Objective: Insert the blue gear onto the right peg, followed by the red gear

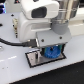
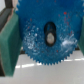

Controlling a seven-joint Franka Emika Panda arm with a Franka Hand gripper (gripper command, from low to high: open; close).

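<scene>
The blue gear [image 1: 51,52] hangs just above the grey plate with the black rim [image 1: 31,60], held edge-on between my gripper's [image 1: 50,51] fingers. In the wrist view the blue gear [image 2: 35,30] fills most of the frame. A green finger pad [image 2: 9,42] presses its edge on one side and another green pad [image 2: 80,30] stands at the other. A pale grey shape shows through the gear's centre hole; I cannot tell whether it is the right peg. The red gear is out of view.
The plate lies on a white table [image 1: 70,70] near its front. The arm's white body [image 1: 35,15] and a black cable [image 1: 10,42] fill the exterior view's upper part.
</scene>
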